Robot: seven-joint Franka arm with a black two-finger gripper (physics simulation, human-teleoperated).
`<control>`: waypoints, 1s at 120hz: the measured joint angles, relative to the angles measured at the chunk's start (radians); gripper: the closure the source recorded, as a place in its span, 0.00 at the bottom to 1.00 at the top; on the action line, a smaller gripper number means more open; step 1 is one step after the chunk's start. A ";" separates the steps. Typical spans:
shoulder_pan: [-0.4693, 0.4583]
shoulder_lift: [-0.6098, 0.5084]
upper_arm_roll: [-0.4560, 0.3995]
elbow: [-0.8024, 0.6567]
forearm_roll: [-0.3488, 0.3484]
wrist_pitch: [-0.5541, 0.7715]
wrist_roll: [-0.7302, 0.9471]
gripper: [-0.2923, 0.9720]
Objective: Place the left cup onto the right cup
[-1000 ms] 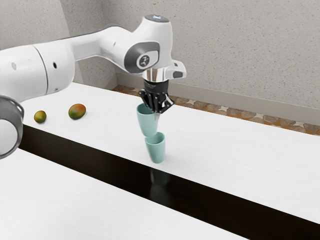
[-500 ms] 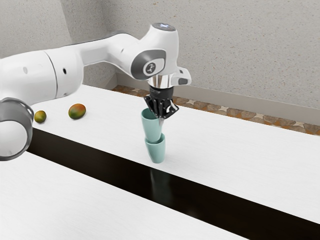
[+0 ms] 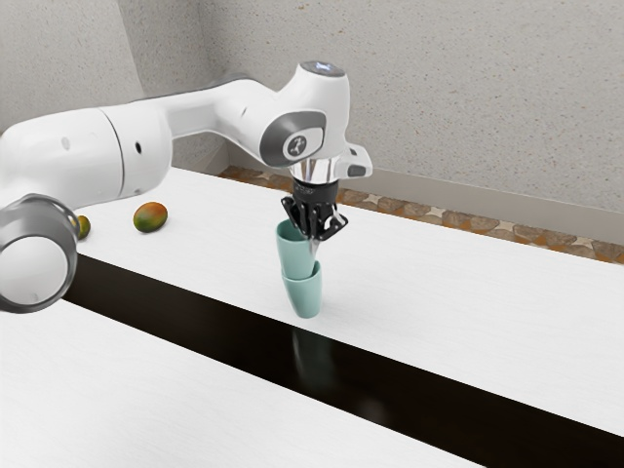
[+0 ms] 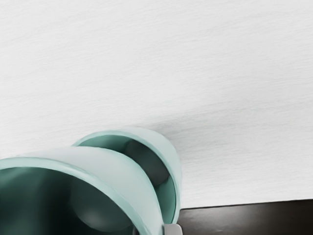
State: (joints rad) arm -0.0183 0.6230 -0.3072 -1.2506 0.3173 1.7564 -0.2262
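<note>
Two teal cups stand stacked on the white table [image 3: 468, 283]. The lower cup [image 3: 305, 292] rests upright near the table's dark strip. The upper cup [image 3: 292, 250] sits partly inside it, tilted a little toward the exterior view's left. My gripper [image 3: 314, 234] is shut on the upper cup's rim, one finger inside and one outside. In the wrist view the held cup [image 4: 93, 181] is large and close under my hand, with the lower cup's rim [image 4: 164, 156] showing just behind it.
A mango [image 3: 149, 216] and a smaller fruit [image 3: 82, 227], partly hidden by my arm, lie on the table at the exterior view's left. A black strip [image 3: 370, 380] crosses the table in front of the cups. A wall runs behind.
My gripper has carried the held cup toward the exterior view's right and down, from above and beside the standing cup until its base sits in that cup's mouth.
</note>
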 joint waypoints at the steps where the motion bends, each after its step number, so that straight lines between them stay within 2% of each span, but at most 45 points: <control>1: 0.000 0.000 -0.001 0.000 0.000 0.000 0.000 0.83; 26: 0.000 0.000 -0.004 0.000 -0.012 -0.002 -0.002 0.51; 45: -0.008 -0.050 -0.006 0.000 -0.016 -0.025 -0.010 0.37; 67: -0.010 -0.126 -0.015 -0.025 -0.016 -0.044 -0.018 0.29; 82: -0.014 -0.222 0.000 -0.110 -0.034 -0.049 -0.021 0.26; 120: -0.146 -0.485 0.241 -0.356 -0.166 -0.059 -0.010 0.24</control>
State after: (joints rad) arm -0.1640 0.1379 -0.0659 -1.6061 0.1511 1.6972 -0.2367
